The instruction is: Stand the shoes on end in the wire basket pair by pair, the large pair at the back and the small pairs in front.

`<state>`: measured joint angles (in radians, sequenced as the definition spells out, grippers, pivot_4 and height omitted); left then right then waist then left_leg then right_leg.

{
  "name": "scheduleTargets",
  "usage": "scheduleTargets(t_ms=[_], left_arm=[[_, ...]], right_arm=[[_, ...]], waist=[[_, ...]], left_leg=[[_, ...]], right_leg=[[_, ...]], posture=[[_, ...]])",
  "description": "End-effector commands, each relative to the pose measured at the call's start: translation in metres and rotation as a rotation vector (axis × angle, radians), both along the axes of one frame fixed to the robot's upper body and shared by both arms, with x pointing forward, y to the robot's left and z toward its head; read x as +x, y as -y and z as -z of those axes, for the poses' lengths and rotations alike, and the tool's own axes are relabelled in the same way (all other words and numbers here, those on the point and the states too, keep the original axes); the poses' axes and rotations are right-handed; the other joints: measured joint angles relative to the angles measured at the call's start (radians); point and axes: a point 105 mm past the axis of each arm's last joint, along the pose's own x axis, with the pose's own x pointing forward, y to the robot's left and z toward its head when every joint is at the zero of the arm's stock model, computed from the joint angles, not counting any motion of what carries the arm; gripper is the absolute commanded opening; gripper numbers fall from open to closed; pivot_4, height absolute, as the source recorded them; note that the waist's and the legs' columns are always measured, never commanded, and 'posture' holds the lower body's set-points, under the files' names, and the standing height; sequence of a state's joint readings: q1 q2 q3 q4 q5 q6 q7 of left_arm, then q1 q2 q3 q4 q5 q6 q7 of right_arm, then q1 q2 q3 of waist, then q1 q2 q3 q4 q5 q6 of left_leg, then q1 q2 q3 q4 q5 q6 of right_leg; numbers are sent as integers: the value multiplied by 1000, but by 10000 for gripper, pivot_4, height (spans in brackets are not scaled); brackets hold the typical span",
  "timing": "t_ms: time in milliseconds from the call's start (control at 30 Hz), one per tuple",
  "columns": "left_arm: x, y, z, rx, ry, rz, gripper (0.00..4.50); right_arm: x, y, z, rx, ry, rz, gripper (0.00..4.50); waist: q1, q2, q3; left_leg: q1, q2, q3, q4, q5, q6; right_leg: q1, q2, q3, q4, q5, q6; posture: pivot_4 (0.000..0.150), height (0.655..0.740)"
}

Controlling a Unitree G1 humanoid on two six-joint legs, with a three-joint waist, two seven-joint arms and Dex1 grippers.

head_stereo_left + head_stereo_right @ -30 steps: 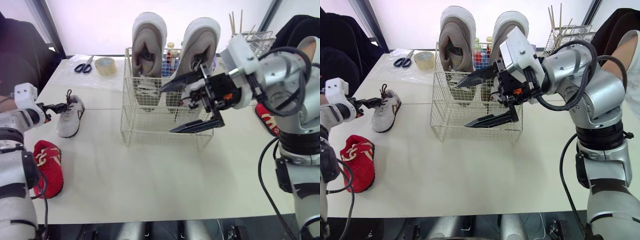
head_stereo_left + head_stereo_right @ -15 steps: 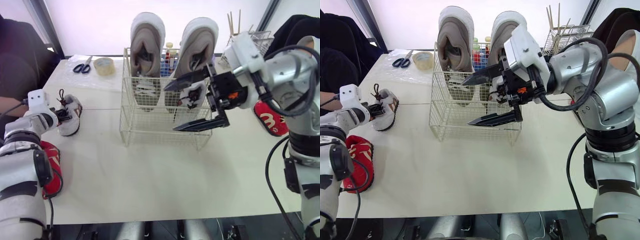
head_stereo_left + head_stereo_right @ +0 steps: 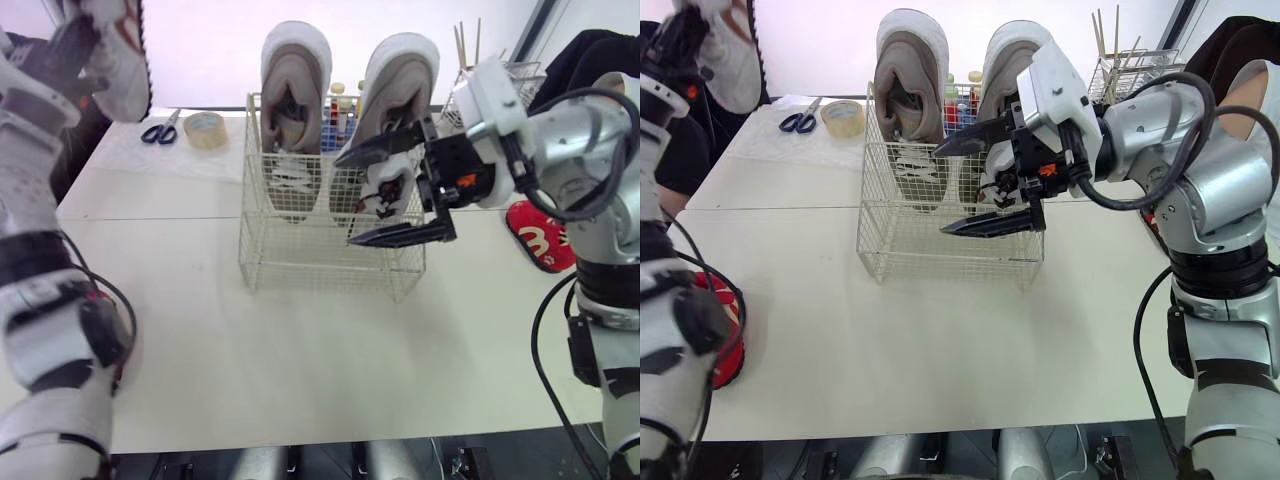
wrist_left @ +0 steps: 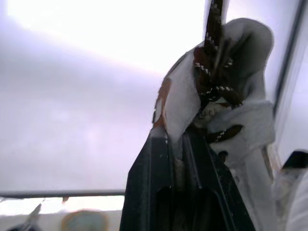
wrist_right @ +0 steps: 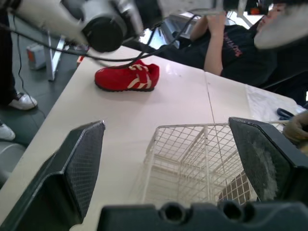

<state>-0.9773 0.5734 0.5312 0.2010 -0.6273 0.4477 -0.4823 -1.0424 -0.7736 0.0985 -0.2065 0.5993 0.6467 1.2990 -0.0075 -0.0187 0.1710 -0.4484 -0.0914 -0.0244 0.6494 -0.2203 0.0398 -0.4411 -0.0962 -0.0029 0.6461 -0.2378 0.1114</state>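
Note:
High at the far left my left gripper (image 3: 68, 42) is shut on a small white shoe (image 3: 120, 60) with brown laces, well above the table; the left wrist view shows the fingers (image 4: 159, 163) pinching its opening (image 4: 240, 120). The wire basket (image 3: 300, 250) holds two large grey shoes (image 3: 297, 95) on end at the back and one small white shoe (image 3: 384, 190) at the front right. Over the basket's right front my right gripper (image 3: 346, 200) stands open with nothing in it. One red shoe (image 5: 127, 78) lies on the table's left side, another (image 3: 540, 240) right of the basket.
Scissors (image 3: 160, 130) and a tape roll (image 3: 207, 130) lie at the back left. A wire rack with sticks (image 3: 510, 75) stands at the back right. People in dark clothes sit at the table's far left and far right corners.
My left gripper shut on the small white shoe on the table's left and lifted it high. The right gripper stayed open by the basket, shifting slightly.

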Motion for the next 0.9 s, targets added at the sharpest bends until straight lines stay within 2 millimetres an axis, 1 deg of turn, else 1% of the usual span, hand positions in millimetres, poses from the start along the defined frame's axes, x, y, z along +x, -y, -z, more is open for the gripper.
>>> scheduleTargets(t_ms=[33, 133, 200, 300, 367, 433, 500, 533, 633, 700, 733, 900], left_arm=[[-45, 32, -26, -10, 180, 21, 272], [-66, 62, -22, -74, 269, 35, 272], [-69, 76, -17, -65, 279, 54, 272], [-73, 93, -6, -46, 293, 64, 272], [-76, 97, -1, -49, 294, 59, 272], [-77, 104, 10, -4, 300, 31, 272], [-76, 114, 23, 51, 312, 7, 272], [-74, 114, 26, 62, 318, -2, 272], [-67, 126, 43, 55, 317, 1, 272], [-62, 132, 53, 54, 321, -2, 272], [-60, 129, 55, 54, 324, -7, 272], [-45, 147, 84, 6, 307, -31, 272]], right_arm=[[4, 6, -12, 16, 59, 19, 45000], [9, 10, -15, 7, 80, 40, 45000], [11, 12, -16, 4, 86, 42, 45000], [12, 12, -18, -2, 91, 40, 45000], [11, 12, -19, -2, 89, 33, 45000], [11, 11, -19, -1, 91, 26, 45000], [11, 9, -21, 1, 99, 5, 45000], [12, 7, -22, 3, 101, -2, 45000], [13, 3, -24, 0, 108, -14, 45000], [13, 2, -24, -6, 109, -21, 45000], [14, -3, -24, -7, 110, -23, 45000], [10, 0, -26, -18, 117, -14, 45000]], waist=[[-3, 0, 0], [-2, 0, 0], [-2, 0, 0], [-2, 0, 0], [-2, 0, 0], [-1, 0, 0], [-1, 0, 0], [-1, 0, 0], [8, 0, 0], [17, 0, 0], [19, 0, 0], [24, 0, 0]], left_leg=[[0, 0, 0, 0, 0, 0], [2, 0, 0, 0, 2, -1], [4, 0, 0, 0, 2, -2], [4, 1, 0, 0, 3, -2], [6, 1, 0, -1, 2, -2], [6, 1, 0, -1, 2, -1], [5, 1, 0, -1, 2, -1], [6, 1, 0, -1, 2, -1], [5, 1, 0, 0, 0, 2], [5, 1, 0, 0, -1, 1], [6, 1, 0, 0, -1, 1], [5, 0, 0, 1, -1, 1]], right_leg=[[0, 0, 0, 0, 0, 0], [1, 1, 0, 0, 0, 0], [3, 1, 0, 0, 0, 0], [3, 2, 0, 0, 0, 0], [4, 2, 0, 0, 0, 0], [4, 2, 0, 0, 0, 0], [4, 2, 0, -1, 0, 0], [5, 1, 0, -1, 0, 0], [5, 1, 0, -2, 0, 0], [5, 1, 0, -3, 0, 0], [6, 1, 0, -3, 0, 0], [6, 1, 0, -3, 0, 0]], posture=[[1500, 7400], [1500, 7400], [1500, 7400], [1500, 7400], [1500, 7400], [1500, 7400], [1500, 7400], [1500, 7400], [1500, 7400], [1500, 7400], [1500, 7400], [1500, 7400]])
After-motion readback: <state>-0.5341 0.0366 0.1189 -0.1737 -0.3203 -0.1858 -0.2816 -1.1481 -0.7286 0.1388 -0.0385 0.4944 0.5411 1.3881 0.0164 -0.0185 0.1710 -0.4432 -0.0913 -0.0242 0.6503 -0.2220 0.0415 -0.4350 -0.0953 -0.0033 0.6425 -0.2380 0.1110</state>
